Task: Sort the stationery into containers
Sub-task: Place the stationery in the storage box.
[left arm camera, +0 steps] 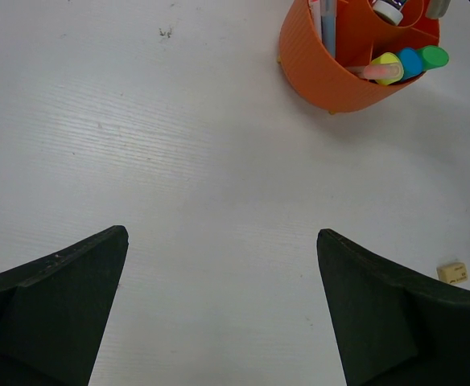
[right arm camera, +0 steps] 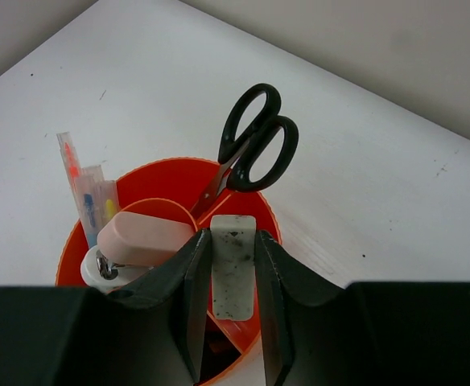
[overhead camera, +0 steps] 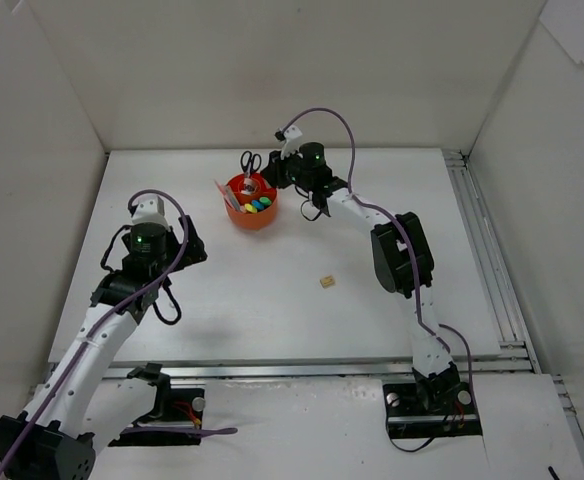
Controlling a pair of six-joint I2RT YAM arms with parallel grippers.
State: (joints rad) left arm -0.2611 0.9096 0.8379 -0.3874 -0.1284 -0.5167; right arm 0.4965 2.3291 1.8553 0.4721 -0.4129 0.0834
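Orange plastic organiser [overhead camera: 253,203], round and low, stands toward the far side of a white table [overhead camera: 392,200]. Black-handled scissors [right arm camera: 255,141] stand blades-down in it, handles above the rim. Thin pens [right arm camera: 86,189] lean in a compartment on the left in the right wrist view. Yellow [left arm camera: 388,66], blue [left arm camera: 410,60] and green [left arm camera: 433,56] highlighters sit side by side in another compartment. A pale pink blocky item [right arm camera: 138,233] rests in the central cup.

The right gripper [right arm camera: 231,237] hangs directly over the organiser with its two fingers clamped on a white eraser [right arm camera: 233,277] marked with dark smudges. The eraser is held upright above an outer compartment; whether it touches the organiser cannot be told.

The left gripper [left arm camera: 221,241] hovers over bare table nearer the arm bases, jaws spread wide and holding nothing. A small beige eraser [overhead camera: 326,282] lies alone on the table, well apart from the organiser.
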